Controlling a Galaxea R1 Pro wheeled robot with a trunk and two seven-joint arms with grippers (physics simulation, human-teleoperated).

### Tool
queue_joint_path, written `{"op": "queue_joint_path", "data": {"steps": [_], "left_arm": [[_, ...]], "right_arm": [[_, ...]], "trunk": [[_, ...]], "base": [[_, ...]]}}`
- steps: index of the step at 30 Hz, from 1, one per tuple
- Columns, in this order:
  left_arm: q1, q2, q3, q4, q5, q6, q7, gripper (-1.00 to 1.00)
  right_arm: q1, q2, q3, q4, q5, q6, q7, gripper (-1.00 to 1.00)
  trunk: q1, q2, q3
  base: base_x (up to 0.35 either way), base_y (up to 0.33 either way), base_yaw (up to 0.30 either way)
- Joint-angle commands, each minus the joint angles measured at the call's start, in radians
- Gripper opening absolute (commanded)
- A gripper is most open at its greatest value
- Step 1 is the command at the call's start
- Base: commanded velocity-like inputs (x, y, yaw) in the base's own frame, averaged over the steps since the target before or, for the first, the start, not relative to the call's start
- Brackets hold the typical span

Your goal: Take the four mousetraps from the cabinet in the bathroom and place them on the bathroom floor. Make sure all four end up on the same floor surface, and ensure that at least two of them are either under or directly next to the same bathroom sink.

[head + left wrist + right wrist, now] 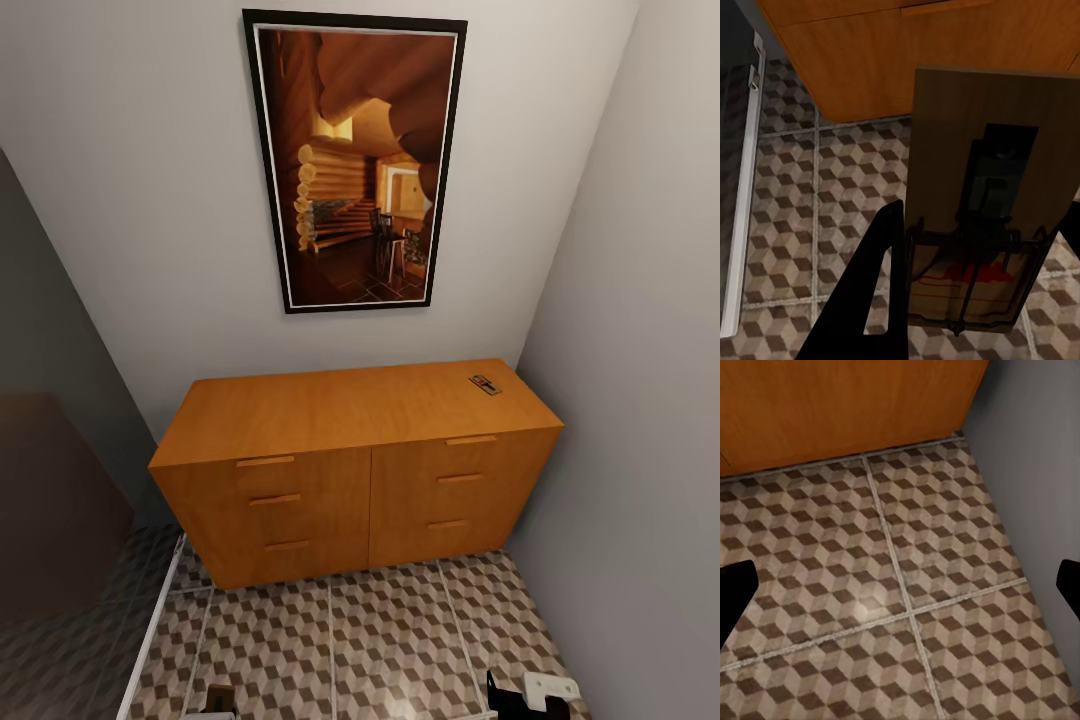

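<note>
Your left gripper [975,247] pinches a trap [994,195] over the floor [795,210], ready to drop. Right gripper [900,585] spread, empty. Another trap [485,384] on the cabinet [340,410] top, 1 o'clock.

Soft even light, tile glare, slight blur

Left gripper [975,247] jaws clamped on a mousetrap [986,195] — right gripper [900,585] jaws wide apart
</note>
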Motion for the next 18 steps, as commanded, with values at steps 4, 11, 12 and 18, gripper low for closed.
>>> {"op": "queue_joint_path", "data": {"steps": [4, 11, 12, 18], "left_arm": [[-0.001, -0.001, -0.007, 0.002, -0.003, -0.003, 0.008, -1.00], [-0.001, -0.001, -0.007, 0.002, -0.003, -0.003, 0.008, -1.00], [-0.001, -0.001, -0.007, 0.002, -0.003, -0.003, 0.009, -1.00], [0.000, -0.012, -0.007, 0.003, -0.003, -0.003, 0.008, -1.00]], "right_arm": [[-0.001, 0.000, 0.009, 0.000, -0.007, -0.002, -0.005, 1.00], [-0.001, 0.001, 0.008, 0.000, -0.007, -0.002, -0.005, 1.00], [-0.001, 0.001, 0.008, 0.000, -0.007, -0.002, -0.005, 1.00], [-0.001, 0.000, 0.005, -0.055, -0.007, 0.013, -0.053, 1.00]], "trunk": [[0.001, -0.002, -0.002], [0.001, -0.002, -0.002], [0.001, -0.002, -0.002], [0.001, -0.002, -0.002]], "base": [[0.000, 0.000, 0.000], [0.000, 0.000, 0.000], [0.000, 0.000, 0.000], [0.000, 0.000, 0.000]]}}
